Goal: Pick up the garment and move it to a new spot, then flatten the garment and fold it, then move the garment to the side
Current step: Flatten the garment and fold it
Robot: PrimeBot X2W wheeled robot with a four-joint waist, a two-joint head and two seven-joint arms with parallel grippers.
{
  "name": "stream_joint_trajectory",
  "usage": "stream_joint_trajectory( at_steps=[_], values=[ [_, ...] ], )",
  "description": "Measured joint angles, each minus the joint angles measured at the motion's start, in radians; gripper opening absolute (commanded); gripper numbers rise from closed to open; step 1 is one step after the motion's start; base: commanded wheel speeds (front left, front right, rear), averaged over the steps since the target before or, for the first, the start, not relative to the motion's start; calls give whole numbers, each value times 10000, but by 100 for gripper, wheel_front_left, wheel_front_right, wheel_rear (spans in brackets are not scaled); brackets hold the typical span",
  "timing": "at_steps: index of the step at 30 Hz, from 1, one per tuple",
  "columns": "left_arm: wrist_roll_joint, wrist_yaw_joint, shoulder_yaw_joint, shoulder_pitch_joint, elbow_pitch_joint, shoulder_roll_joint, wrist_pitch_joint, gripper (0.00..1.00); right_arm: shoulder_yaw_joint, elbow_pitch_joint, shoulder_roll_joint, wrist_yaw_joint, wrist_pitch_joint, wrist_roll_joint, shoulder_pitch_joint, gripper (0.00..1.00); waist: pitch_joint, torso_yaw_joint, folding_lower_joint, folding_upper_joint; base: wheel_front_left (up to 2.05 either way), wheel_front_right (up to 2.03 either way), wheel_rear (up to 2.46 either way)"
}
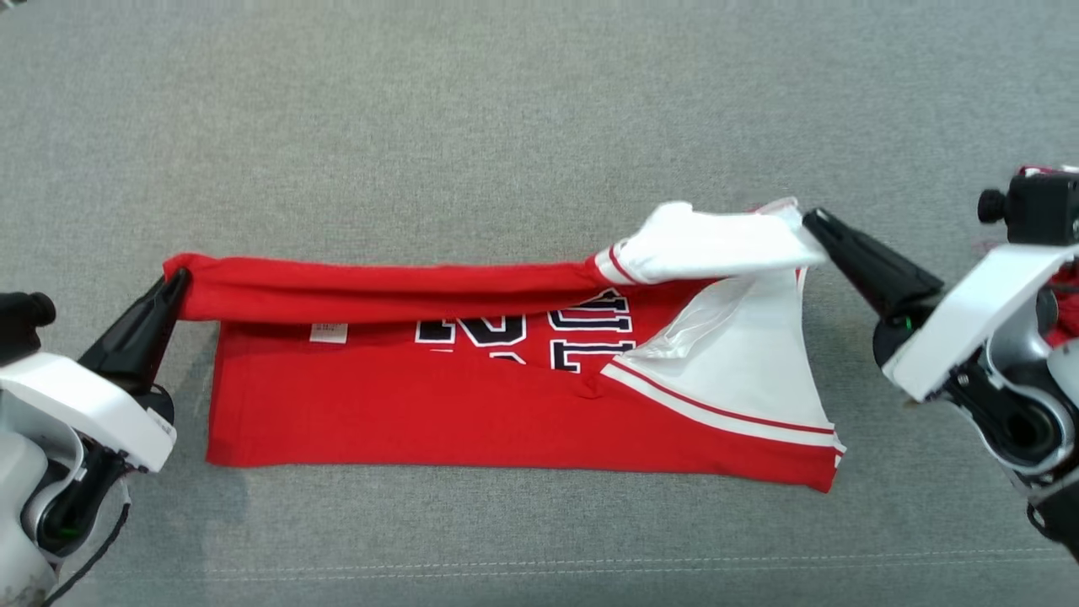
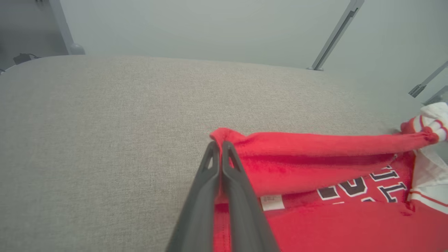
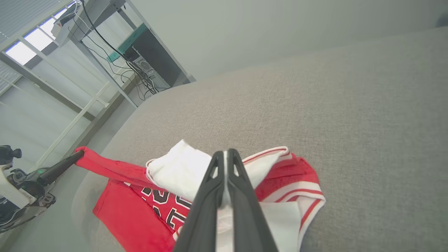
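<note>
Grey woven fabric covers the broad padded surface (image 1: 539,101) that carries everything, with a stitched seam near its front edge. The red garment (image 1: 472,413) lies near its middle, lower half flat. Its far edge is lifted and stretched in a taut red band between the two arms, the white sleeve (image 1: 708,244) bunched at the right end. A white panel with red stripes spreads below that sleeve. The left fingers (image 1: 143,333) are pressed together on the band's red left corner; the right fingers (image 1: 860,261) are pinched on the white cloth at the right end. Black block letters (image 1: 582,324) edged in white run across the chest, but the raised band covers their upper part, so no word reads. A small white label (image 1: 328,333) sits just under the band, its print too fine to read. Off the surface stand pale metal frame posts (image 2: 336,35) and a dark computer case (image 3: 154,59) with hanging cables.
</note>
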Motion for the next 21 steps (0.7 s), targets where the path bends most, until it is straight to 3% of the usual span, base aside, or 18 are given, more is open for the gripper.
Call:
stream_joint_trajectory(
  at_steps=[10,14,15,16,17,18,19,21],
  values=[
    [2,0,105,1094,-581,-23,2,0,-71,-713,-190,0,545,587,1403,0,-340,-232,0,0,0,0,0],
    [10,0,115,1552,-594,-217,2,5,-21,-685,-146,0,677,571,1638,0,-337,-231,0,0,0,0,0],
    [19,0,117,1648,-581,-324,2,9,-19,-677,-117,0,727,566,1677,0,-339,-226,0,0,0,0,0],
    [21,0,121,1727,-525,-437,2,21,-17,-650,-65,0,761,566,1735,0,-345,-218,0,0,0,0,0],
    [58,0,119,1801,-439,-543,2,43,0,-594,2,0,834,566,1799,0,-357,-210,0,0,0,0,0],
    [117,0,109,1861,-341,-631,2,91,35,-487,69,0,922,564,1842,38,-372,-201,0,0,0,0,0],
    [136,0,119,1906,-224,-698,2,100,65,-387,105,0,997,543,1892,100,-392,-188,0,0,0,0,0],
    [405,0,213,1975,56,-800,2,100,12,-316,134,0,1060,546,2038,100,-445,-159,0,0,0,0,0]
  ],
)
